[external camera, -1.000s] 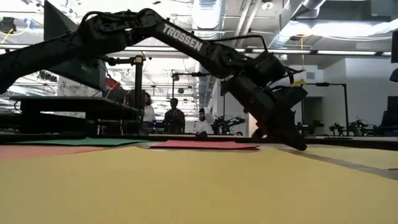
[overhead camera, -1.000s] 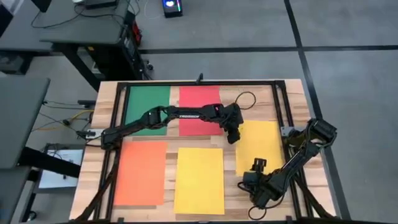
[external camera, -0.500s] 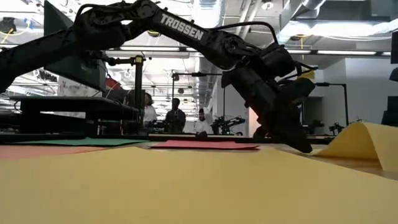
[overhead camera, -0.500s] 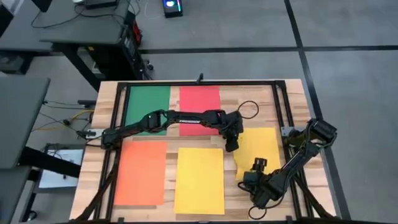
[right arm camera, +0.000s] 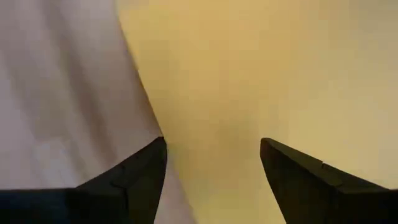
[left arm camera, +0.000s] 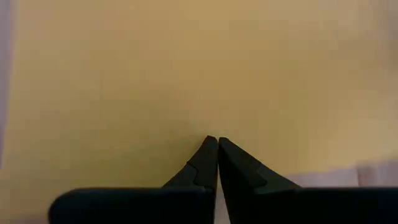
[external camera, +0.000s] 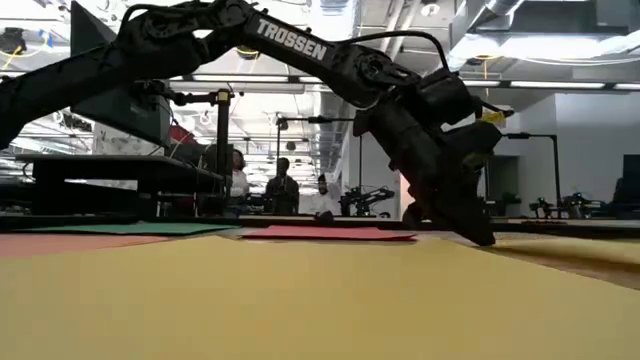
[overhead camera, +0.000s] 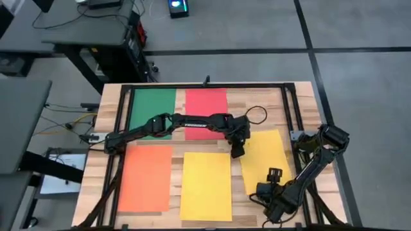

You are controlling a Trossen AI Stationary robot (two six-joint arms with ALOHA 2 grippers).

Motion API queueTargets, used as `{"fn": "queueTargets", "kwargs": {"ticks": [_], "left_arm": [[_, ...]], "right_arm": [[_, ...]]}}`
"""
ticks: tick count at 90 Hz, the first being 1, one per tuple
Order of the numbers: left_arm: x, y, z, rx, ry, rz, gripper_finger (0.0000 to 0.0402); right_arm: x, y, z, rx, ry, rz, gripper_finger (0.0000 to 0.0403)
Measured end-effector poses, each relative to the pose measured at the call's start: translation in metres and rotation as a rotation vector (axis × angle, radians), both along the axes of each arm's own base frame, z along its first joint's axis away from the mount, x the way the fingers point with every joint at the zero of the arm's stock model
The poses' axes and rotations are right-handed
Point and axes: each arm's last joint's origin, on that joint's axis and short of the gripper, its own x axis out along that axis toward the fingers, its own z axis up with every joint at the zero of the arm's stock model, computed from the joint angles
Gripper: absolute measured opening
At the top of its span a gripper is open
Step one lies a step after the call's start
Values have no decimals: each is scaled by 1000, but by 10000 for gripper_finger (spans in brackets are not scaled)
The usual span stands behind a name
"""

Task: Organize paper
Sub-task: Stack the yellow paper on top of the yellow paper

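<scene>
Five sheets of paper lie flat on the wooden table: green point(overhead camera: 153, 110) and red point(overhead camera: 206, 109) at the far side, orange point(overhead camera: 146, 177) and yellow point(overhead camera: 206, 185) at the near side. A darker yellow sheet point(overhead camera: 268, 162) lies at the right, slightly turned. My left gripper point(overhead camera: 236, 152) is shut, its tips down on this sheet's left part. My right gripper point(overhead camera: 265, 191) is open at the sheet's near edge point(right arm camera: 149, 118), one finger on either side; whether it touches the paper I cannot tell. My left gripper presses its shut fingertips point(left arm camera: 213, 142) down on the darker yellow sheet near its left edge point(overhead camera: 243, 157), toward the far corner. The fingers point(external camera: 478, 232) slant down from above and from the table's left. The sheet lies flat on the table under them.
A black frame point(overhead camera: 292, 109) runs around the work area on the table. A black cable loop point(overhead camera: 256, 114) lies beyond the darker yellow sheet. Bare wood point(overhead camera: 237, 106) shows between the red sheet and the frame's right side. People stand in the room far behind the table.
My left gripper has moved toward the near edge, dragging the darker yellow sheet with it. The sheet buckled up at its near left part half a second ago. It now lies flat, shifted nearer and slightly turned. My right gripper has drawn back toward the near edge.
</scene>
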Motion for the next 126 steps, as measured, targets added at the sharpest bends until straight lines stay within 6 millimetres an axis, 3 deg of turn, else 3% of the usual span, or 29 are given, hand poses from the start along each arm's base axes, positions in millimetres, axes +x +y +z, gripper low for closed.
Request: {"fn": "queueTargets", "kwargs": {"ticks": [26, 41, 56, 102, 126], "left_arm": [[0, -1, 0, 8, 0, -7, 0], [0, -1, 0, 0, -3, -10, 0], [0, -5, 0, -24, -2, -29, 0], [0, -16, 0, -45, 10, -28, 0], [0, -17, 0, -57, 12, -27, 0]], "right_arm": [[-20, 19, -2, 57, -1, 0, 247], [-15, 30, -23, 63, -2, 24, 246], [-12, 28, -39, -12, 54, 17, 246], [-10, 13, -36, -168, 34, 6, 247], [-12, 2, -29, -348, 51, -42, 246]]}}
